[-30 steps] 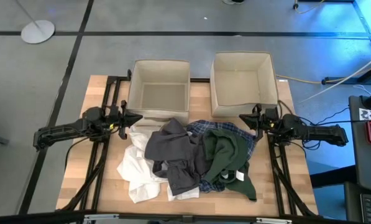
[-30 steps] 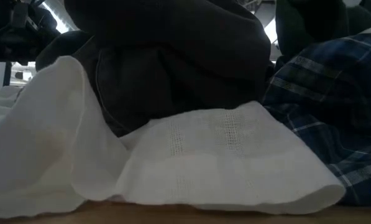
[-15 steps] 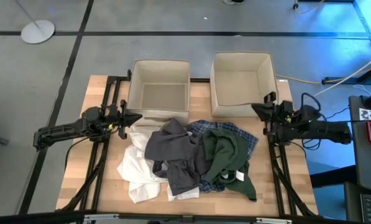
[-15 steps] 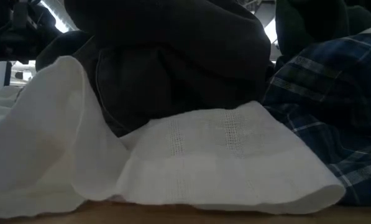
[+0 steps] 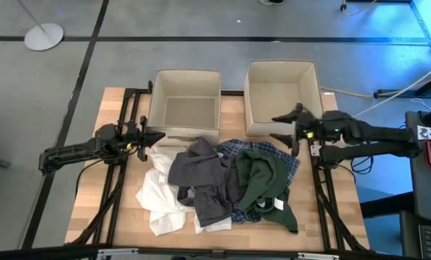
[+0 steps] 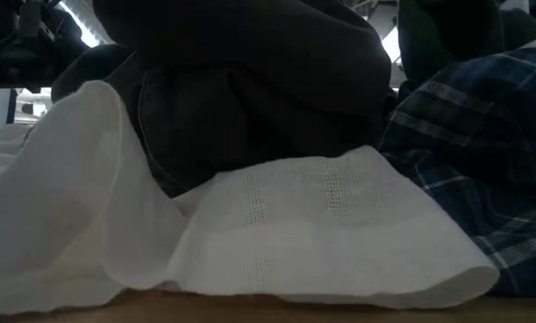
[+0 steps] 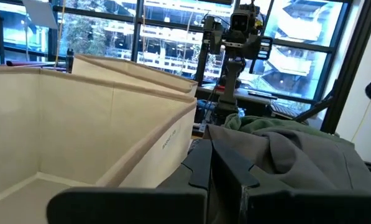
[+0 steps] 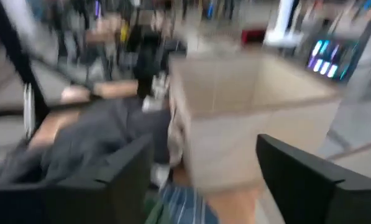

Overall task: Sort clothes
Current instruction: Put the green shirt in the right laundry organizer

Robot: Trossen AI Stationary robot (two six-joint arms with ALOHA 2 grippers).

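Note:
The clothes lie in one heap on the table's middle. It holds a dark grey garment (image 5: 201, 177), a dark green one (image 5: 262, 180), a blue-and-white plaid shirt (image 5: 253, 149) and white shirts (image 5: 161, 198). In the low view the white cloth (image 6: 321, 233) rests on the tabletop under the grey garment (image 6: 250, 90), with the plaid shirt (image 6: 474, 170) beside it. My right gripper (image 5: 275, 128) is open at the heap's far right corner, beside the right box and touching nothing. My left gripper (image 5: 159, 136) is shut at the heap's far left corner, with nothing in it.
Two beige fabric boxes stand open along the far edge, the left box (image 5: 185, 87) and the right box (image 5: 284, 76). The left box wall (image 7: 79, 130) is right beside my left gripper (image 7: 211, 163). The right box (image 8: 253, 124) is just ahead of my right gripper (image 8: 204, 180). Bare wood (image 5: 114, 209) shows near the left edge.
My right gripper has opened wide. It first drew back a little toward the table's right edge. It then reached toward the left, to the heap's far right corner. The clothes have not moved.

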